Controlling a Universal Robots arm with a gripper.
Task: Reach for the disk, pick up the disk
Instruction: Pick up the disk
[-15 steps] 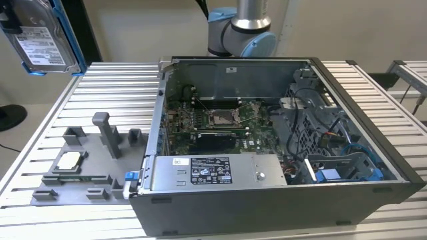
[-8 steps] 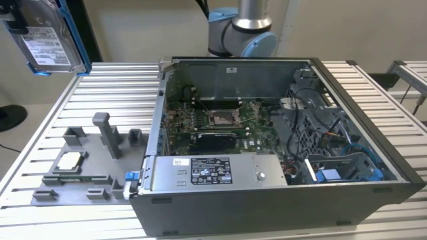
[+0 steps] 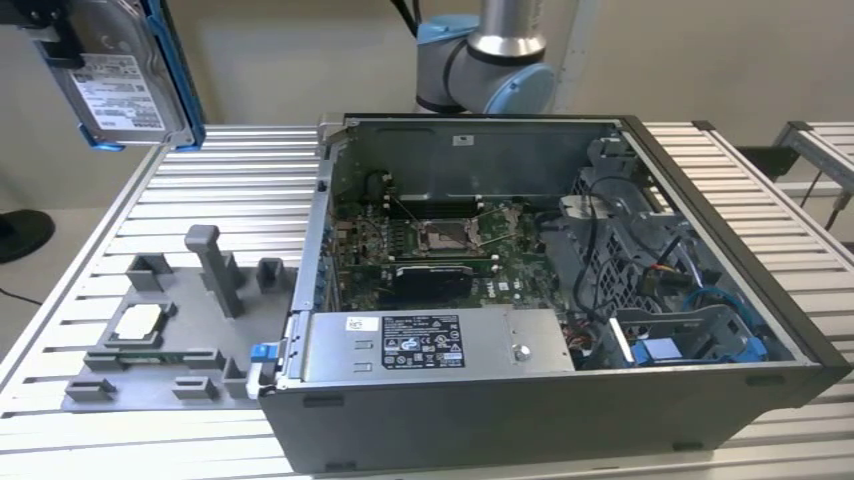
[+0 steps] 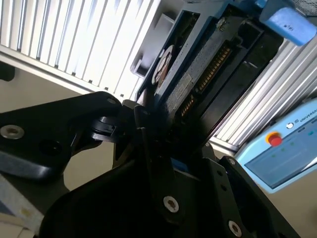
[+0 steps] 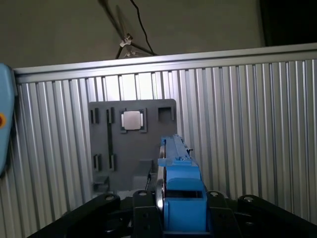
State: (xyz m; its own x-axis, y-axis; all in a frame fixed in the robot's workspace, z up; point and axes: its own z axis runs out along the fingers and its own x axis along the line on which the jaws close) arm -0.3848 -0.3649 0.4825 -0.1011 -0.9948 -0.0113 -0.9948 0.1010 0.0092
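Black jaws closed on the disk (image 3: 130,90), clamping the silver drive by its upper end. High at the exterior view's upper left, the gripper (image 3: 51,40) pointing downward, the drive hanging beneath it, nearly upright, white label facing the camera and blue bracket (image 3: 183,75) running along the edge. Well above the slatted aluminium table (image 3: 160,200), apart from everything resting on it. Base of the arm (image 3: 483,55) standing behind the open computer case (image 3: 534,415), pale blue joints showing past its rear wall. Edge-on in the first wrist view, with the grey fixture plate (image 5: 148,144) on the table below and the small square chip (image 5: 132,120) seated in one of the plate's recesses. Close up in the second wrist view, dark linkages folded in tight against the drive's circuit-board side, a light blue pendant (image 4: 280,158) with a red button lying just past the table's edge
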